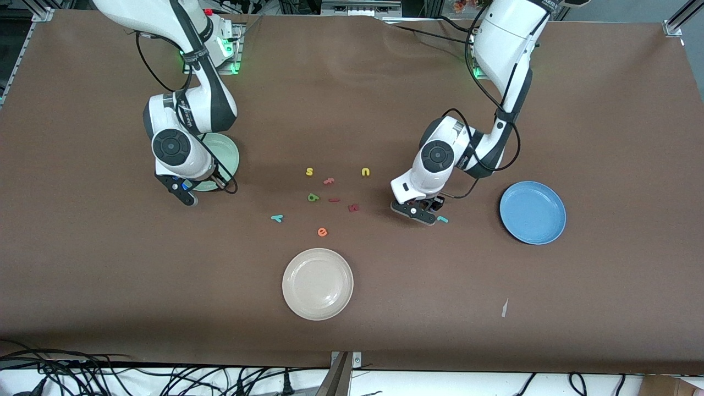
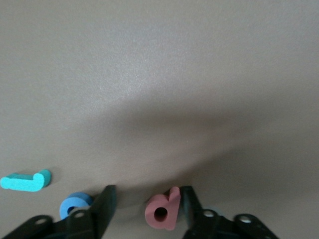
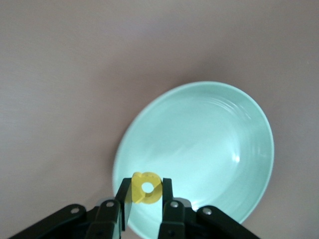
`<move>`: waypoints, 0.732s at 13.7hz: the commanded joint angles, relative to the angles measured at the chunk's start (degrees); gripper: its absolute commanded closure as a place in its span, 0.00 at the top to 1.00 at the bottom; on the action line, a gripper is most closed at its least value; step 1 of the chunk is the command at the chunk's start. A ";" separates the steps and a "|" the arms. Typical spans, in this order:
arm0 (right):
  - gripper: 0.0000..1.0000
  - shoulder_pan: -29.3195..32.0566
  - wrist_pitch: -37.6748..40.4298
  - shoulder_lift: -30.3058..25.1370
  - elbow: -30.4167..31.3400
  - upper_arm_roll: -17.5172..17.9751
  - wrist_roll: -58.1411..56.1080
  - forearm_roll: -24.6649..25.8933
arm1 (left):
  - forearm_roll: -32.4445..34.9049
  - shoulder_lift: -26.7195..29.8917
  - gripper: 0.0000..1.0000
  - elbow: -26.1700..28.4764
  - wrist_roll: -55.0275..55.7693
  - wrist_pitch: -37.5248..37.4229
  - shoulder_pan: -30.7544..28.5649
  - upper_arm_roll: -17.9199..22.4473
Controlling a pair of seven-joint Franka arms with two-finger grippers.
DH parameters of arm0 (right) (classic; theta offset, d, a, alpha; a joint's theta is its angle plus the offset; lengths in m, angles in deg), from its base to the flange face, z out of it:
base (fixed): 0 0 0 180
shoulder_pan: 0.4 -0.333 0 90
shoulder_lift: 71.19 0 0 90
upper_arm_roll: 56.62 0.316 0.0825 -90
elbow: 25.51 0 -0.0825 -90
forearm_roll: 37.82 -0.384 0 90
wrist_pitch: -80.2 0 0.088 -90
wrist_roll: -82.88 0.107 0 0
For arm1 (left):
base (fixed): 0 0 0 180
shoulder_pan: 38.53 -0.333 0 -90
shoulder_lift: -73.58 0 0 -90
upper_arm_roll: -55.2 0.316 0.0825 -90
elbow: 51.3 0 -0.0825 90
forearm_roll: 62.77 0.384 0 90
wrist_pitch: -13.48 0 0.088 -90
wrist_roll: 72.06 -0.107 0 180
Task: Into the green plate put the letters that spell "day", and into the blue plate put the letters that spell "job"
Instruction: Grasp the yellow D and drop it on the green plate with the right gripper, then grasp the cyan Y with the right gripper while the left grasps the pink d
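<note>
My right gripper (image 3: 145,184) is shut on the yellow "d" (image 3: 147,188) and hangs over the rim of the green plate (image 3: 199,144), which also shows under that arm (image 1: 224,151). My left gripper (image 2: 148,194) is down at the table, open around the pinkish-red "b" (image 2: 162,211). One of its fingers (image 2: 192,206) touches the "b", and a gap shows at the other. The blue "o" (image 2: 75,204) lies just outside that other finger. The teal "j" (image 1: 443,219) lies beside it, toward the blue plate (image 1: 532,212). The dark green "a" (image 1: 313,197) and teal "y" (image 1: 277,218) lie mid-table.
A cream-white plate (image 1: 317,284) sits nearer the front camera than the letters. Loose letters lie mid-table: yellow "s" (image 1: 309,171), yellow "u" (image 1: 366,172), orange "e" (image 1: 322,232) and dark red ones (image 1: 353,208). A paper scrap (image 1: 504,308) lies toward the front edge.
</note>
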 commanded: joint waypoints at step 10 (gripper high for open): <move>1.00 -1.25 0.16 5.10 -16.51 4.23 -0.10 -1.46 | 1.13 -1.02 0.68 -0.25 0.58 0.28 0.18 0.47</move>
